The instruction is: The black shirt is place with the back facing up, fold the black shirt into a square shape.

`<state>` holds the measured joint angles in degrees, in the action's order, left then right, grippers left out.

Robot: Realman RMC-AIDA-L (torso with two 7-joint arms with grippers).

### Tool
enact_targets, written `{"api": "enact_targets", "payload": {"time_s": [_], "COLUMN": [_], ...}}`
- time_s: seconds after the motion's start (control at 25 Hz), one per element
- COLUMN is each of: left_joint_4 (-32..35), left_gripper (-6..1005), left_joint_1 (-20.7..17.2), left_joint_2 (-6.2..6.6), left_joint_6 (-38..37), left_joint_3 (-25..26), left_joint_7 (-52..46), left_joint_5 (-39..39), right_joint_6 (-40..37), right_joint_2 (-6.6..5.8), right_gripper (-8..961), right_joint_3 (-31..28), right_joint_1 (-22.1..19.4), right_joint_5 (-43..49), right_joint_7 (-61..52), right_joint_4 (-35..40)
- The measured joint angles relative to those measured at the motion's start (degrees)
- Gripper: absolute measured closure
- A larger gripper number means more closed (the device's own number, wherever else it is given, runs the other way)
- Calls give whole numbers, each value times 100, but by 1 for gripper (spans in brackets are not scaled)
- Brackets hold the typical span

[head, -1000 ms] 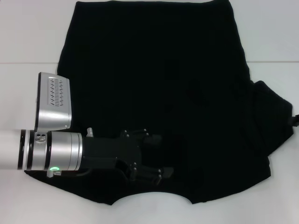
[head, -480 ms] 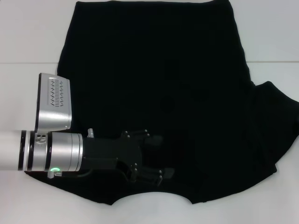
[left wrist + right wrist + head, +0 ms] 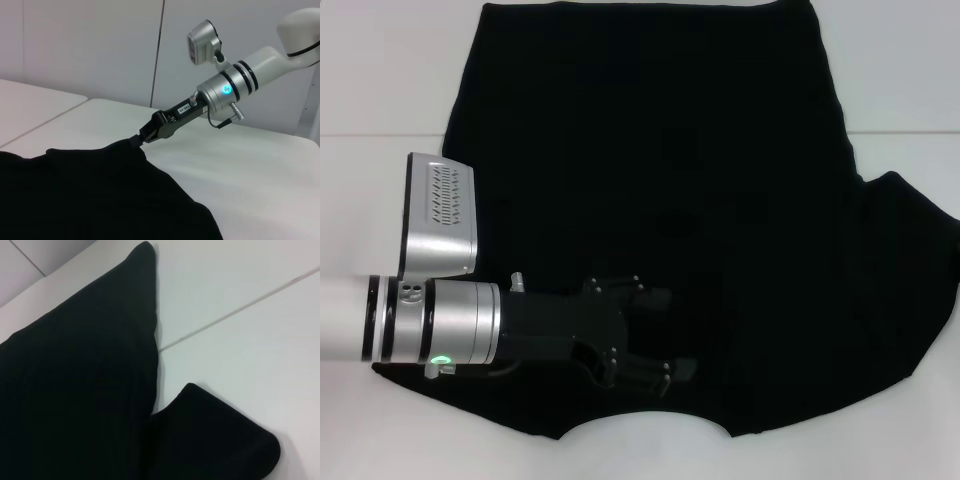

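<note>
Black shirt [image 3: 660, 200] spread flat on white table [image 3: 380, 70], lying under left gripper [image 3: 665, 335]. Fingers spread apart, hovering near neckline, holding nothing. Right gripper [image 3: 137, 141] pinching sleeve edge.

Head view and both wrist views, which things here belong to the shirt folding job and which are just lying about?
Part of the job:
black shirt, spread flat
left tool, open above the shirt near its neckline
right tool, shut on a raised edge of the shirt

Not part of it:
white table, only the surface underneath
wall behind
</note>
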<state>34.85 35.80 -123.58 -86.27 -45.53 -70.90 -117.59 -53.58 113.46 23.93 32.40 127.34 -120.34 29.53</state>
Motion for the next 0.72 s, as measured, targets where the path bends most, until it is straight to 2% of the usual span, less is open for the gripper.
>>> {"api": "enact_targets", "payload": {"time_s": [0.32, 0.48, 0.72], "left_joint_4": [9, 9, 3], "left_gripper": [67, 66, 66], "left_joint_1": [22, 24, 23], "left_joint_2": [0, 3, 16], "left_joint_6": [34, 41, 35], "left_joint_3": [1, 19, 24], "left_joint_7": [-2, -2, -3], "left_joint_5": [0, 0, 0], "right_joint_6": [30, -56, -423], "right_joint_2": [5, 12, 27], "right_gripper": [892, 886, 877], "right_joint_3": [-11, 28, 61], "right_joint_1": [30, 91, 354], "right_joint_5": [-23, -321, -639], "right_joint_7": [80, 396, 807], "right_joint_4": [0, -19, -158]}}
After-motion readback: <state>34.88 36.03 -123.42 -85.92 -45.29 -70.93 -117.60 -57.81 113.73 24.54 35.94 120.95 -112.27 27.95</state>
